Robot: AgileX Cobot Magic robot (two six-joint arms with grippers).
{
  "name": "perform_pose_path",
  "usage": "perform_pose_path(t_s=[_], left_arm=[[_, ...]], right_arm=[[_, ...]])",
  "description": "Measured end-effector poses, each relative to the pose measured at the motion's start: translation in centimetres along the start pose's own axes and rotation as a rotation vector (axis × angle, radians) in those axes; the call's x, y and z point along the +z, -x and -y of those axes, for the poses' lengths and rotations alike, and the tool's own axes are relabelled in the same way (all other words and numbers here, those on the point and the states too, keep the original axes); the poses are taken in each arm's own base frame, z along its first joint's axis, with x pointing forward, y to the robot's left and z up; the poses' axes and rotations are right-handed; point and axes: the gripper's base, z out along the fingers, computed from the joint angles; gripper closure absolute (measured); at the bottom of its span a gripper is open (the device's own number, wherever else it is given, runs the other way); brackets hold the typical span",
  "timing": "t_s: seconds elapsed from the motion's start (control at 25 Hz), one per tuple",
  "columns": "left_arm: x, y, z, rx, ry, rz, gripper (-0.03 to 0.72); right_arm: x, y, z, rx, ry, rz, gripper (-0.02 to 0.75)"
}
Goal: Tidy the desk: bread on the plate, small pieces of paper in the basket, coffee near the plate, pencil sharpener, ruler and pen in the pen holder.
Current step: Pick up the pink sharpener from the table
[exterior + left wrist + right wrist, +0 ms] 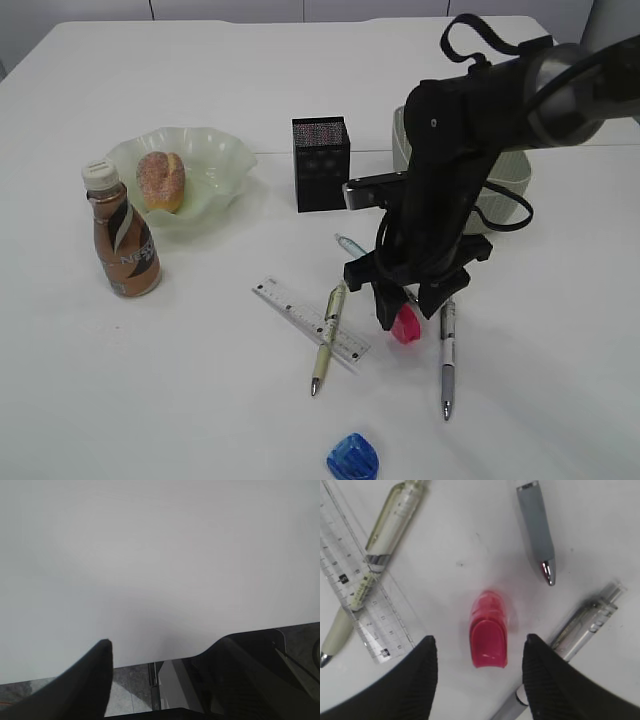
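Note:
My right gripper (405,312) (480,639) hangs open just over the desk (200,400), its fingers apart on either side of a pink pencil sharpener (489,630) (405,327) without touching it. The clear ruler (310,318) (355,590) lies to the left with a yellow-green pen (328,340) (390,525) across it. A silver pen (447,355) (585,620) lies to the right. The bread (160,180) sits in the plate (215,150), the coffee (122,245) beside it. The pen holder (320,163) stands at the back. My left gripper (165,650) is open over the desk's edge. No small pieces of paper are in view.
The basket (510,165) stands behind the right arm, mostly hidden by it. A blue pencil sharpener (352,457) lies near the front edge. A pale blue pen (350,243) pokes out beside the right arm, and a grey pen (537,525) lies beyond the pink sharpener.

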Motion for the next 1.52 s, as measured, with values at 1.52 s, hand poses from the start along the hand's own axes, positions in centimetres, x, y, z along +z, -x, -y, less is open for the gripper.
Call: perform_pose_path(t_s=[1.52], left_arm=[[0.0,0.0,0.1,-0.005,-0.015,-0.004,0.220]], right_arm=[[1.9,0.4,0.2,-0.014,-0.014,-0.015,0.534]])
